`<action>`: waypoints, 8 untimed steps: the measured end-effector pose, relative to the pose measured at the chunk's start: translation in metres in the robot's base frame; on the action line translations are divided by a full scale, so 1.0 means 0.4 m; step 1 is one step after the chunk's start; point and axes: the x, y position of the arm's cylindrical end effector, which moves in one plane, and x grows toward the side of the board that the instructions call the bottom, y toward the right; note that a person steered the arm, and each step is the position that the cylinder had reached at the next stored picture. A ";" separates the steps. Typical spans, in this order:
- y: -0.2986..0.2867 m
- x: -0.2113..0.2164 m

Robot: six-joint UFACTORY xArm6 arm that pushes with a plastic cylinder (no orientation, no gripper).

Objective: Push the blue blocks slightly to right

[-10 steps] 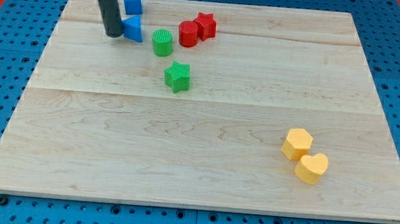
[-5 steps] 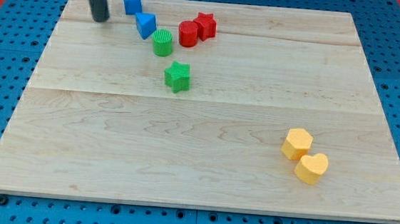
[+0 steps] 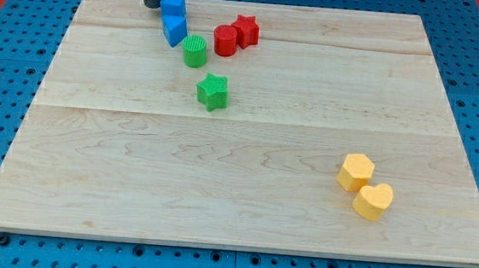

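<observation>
Two blue blocks sit near the view's top left of the wooden board [image 3: 244, 186]. The blue cube [image 3: 174, 4] is at the top, and the blue triangular block [image 3: 175, 30] lies just below it, touching or nearly so. My tip [image 3: 151, 5] is right against the left side of the blue cube. The rod rises out of the view's top edge.
A green cylinder [image 3: 194, 52] sits just below right of the blue triangular block. A green star [image 3: 213, 92] lies below that. A red cylinder [image 3: 224, 40] and a red star [image 3: 246, 31] stand to the right. Two yellow blocks [image 3: 364, 186] lie at lower right.
My tip pushed the blue triangular block to the right, then moved up and right to the blue cube's left side. The blue cube has shifted right, above the triangular block.
</observation>
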 end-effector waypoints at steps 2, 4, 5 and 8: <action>-0.040 0.036; -0.111 0.153; -0.105 0.153; -0.018 0.276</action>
